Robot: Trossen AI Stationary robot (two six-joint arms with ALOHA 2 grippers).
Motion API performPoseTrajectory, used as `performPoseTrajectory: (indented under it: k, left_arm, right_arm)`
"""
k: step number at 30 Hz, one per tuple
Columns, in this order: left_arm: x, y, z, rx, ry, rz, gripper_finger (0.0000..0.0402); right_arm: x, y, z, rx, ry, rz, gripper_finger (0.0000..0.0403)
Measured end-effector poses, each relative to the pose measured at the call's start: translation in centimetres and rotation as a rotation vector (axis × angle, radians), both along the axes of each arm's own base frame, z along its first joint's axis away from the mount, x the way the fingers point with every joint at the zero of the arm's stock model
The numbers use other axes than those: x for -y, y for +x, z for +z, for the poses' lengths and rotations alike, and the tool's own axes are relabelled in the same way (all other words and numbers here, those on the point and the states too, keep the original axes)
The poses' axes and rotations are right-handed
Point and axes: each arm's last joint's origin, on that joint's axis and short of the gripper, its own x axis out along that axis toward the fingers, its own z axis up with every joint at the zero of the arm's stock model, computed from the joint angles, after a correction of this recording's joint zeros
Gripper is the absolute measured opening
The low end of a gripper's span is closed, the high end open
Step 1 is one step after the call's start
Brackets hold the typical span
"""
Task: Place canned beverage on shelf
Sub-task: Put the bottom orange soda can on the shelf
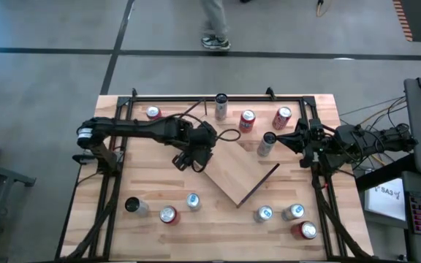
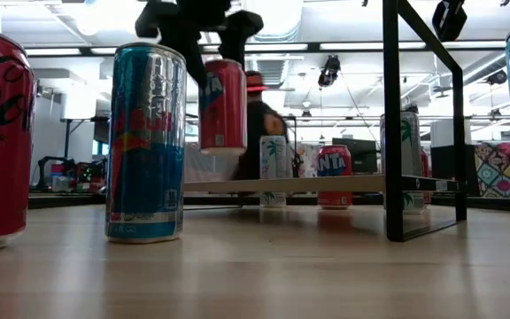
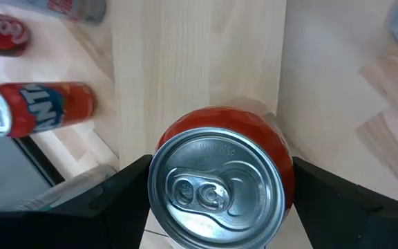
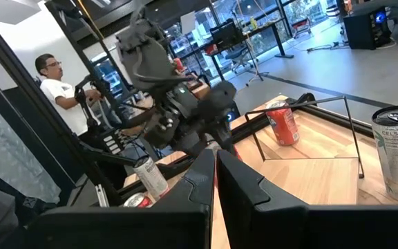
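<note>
My left gripper [image 1: 194,153] is shut on a red can [image 2: 223,102] with a silver top [image 3: 216,187]. It holds the can above the left corner of the shelf [image 1: 241,174], a light-wood board lying cornerwise in the middle of the table. The board also shows in the low view [image 2: 326,184], below the can. In the high view the gripper hides the can. My right gripper [image 4: 215,181] is shut and empty, at the table's right side [image 1: 300,139]. My left gripper pinches the red can between its two fingers [image 3: 126,190], one on each side of the can's wall near the top [image 3: 283,169]. The fingers come from above and point down. The can hangs upright, lifted clear above the shelf.
Several cans stand along the far side [image 1: 247,120], one [image 1: 267,144] near my right gripper. Several more stand along the near edge [image 1: 168,214]. A black frame [image 1: 218,97] rings the table. A person [image 4: 50,76] stands beyond the table.
</note>
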Motion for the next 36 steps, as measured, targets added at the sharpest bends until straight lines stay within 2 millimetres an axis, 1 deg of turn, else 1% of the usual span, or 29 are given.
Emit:
performPoseTrajectory:
  k: [5,8,12,19,36]
  left_arm:
    - [-1.1,0.6,-0.8,-0.006,-0.033,0.023,0.0284]
    - [-1.9,0.8,-0.7,0.015,-0.041,0.044,0.0284]
    - [-2.6,0.8,-0.7,0.031,-0.109,0.041,0.0284]
    - [-2.5,0.9,-0.7,0.041,-0.117,0.016,0.0284]
    - [-2.6,0.9,-0.8,0.035,-0.126,0.043,0.0284]
  right_arm:
    - [0.0,0.0,0.0,0.0,0.0,-0.001,0.0009]
    - [0.0,0.0,0.0,0.0,0.0,0.0,0.0009]
    - [0.0,0.0,0.0,0.0,0.0,0.0,0.0009]
    - [0.0,0.0,0.0,0.0,0.0,0.0,0.0009]
    - [0.0,0.0,0.0,0.0,0.0,0.0,0.0009]
